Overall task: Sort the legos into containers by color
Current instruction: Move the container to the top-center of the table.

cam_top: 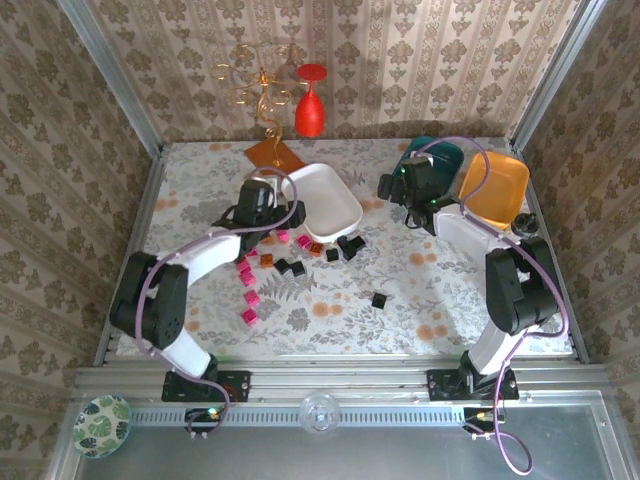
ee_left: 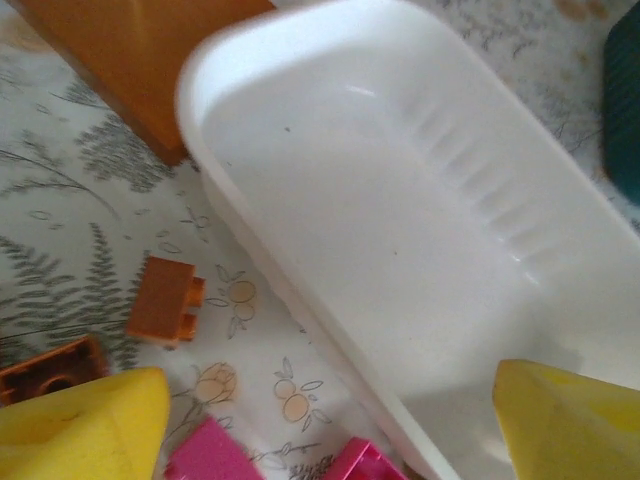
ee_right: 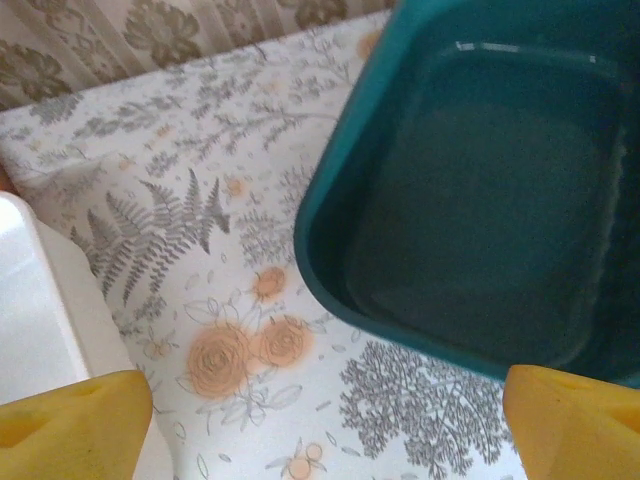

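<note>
Several pink legos (cam_top: pixel 249 297) lie nearest to you on the tabletop (cam_top: pixel 330 320), at the left, and one black lego (cam_top: pixel 379 299) sits alone more to the right. A little farther, other black legos (cam_top: pixel 345 245) and orange legos (cam_top: pixel 266 260) are scattered just before the white tray (cam_top: pixel 325 200). Your left hand (ee_left: pixel 325 400) hangs over the near rim of this tray, fingers spread wide and holding nothing, with one orange block (ee_left: pixel 165 298) just beside the rim. Your right hand (ee_right: pixel 320 420) is also spread and empty, above bare tabletop between the white tray and the teal tray (ee_right: pixel 470 200). The orange-yellow tray (cam_top: pixel 495 188) stands just beside the teal one, at the far right. All three trays look empty, so I judge the sorting is hardly begun. These blocks should be light, stiff and smooth. Pinch one by two opposite flat sides, low and square, because a tiny block can easily slip or tip away.
</note>
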You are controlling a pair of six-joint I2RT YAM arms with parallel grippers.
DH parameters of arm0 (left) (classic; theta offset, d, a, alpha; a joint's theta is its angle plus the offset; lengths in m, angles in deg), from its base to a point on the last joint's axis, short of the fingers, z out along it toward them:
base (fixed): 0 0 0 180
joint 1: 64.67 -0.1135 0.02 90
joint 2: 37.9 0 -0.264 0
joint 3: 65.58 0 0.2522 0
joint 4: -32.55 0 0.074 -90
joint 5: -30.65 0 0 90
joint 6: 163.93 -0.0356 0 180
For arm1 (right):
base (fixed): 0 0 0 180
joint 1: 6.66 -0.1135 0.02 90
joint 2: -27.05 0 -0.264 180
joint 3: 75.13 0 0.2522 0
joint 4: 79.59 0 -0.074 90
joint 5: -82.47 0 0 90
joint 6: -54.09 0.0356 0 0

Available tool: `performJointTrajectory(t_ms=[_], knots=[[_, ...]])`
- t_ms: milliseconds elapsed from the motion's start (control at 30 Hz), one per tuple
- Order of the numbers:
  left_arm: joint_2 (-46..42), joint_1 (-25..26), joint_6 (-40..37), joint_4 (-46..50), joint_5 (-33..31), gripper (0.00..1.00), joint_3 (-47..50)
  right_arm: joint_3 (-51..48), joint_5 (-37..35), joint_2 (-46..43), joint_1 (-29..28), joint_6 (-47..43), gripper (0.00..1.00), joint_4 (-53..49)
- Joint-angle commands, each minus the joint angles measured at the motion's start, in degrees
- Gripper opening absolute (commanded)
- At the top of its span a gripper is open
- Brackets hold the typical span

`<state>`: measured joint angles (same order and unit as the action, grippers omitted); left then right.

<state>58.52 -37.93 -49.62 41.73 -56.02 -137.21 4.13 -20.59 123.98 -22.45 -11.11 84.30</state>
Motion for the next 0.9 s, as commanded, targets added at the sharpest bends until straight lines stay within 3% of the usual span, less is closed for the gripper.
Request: performJointTrajectory(t_ms=[0,233,433,600,733,867], knots=[[4.85,0.92,1.58,4.41,2.4,0.79,-5.2,-1.55,2.98,-1.17,0.88,2.89,0.92,-1.19],[16.72,3.82,1.67,7.93,5.39,0.56,-18.17,-6.27,7.1,-4.1,4.13,3.28,0.93,0.24],[28.03,5.09,-0.98,14.69,2.22,0.5,-36.29,-7.36,9.59,-4.02,6.25,4.38,0.93,1.69],[36.98,4.46,-5.33,26.0,0.32,0.46,-56.33,1.5,10.56,3.12,7.17,2.98,0.92,-1.95],[34.28,4.22,-7.67,26.9,-3.04,0.54,-57.51,10.47,10.12,10.74,7.97,2.63,0.92,-4.68],[25.72,4.2,-9.19,23.56,-5.63,0.62,-47.7,18.17,19.59,18.32,10.96,6.14,0.92,-2.76]])
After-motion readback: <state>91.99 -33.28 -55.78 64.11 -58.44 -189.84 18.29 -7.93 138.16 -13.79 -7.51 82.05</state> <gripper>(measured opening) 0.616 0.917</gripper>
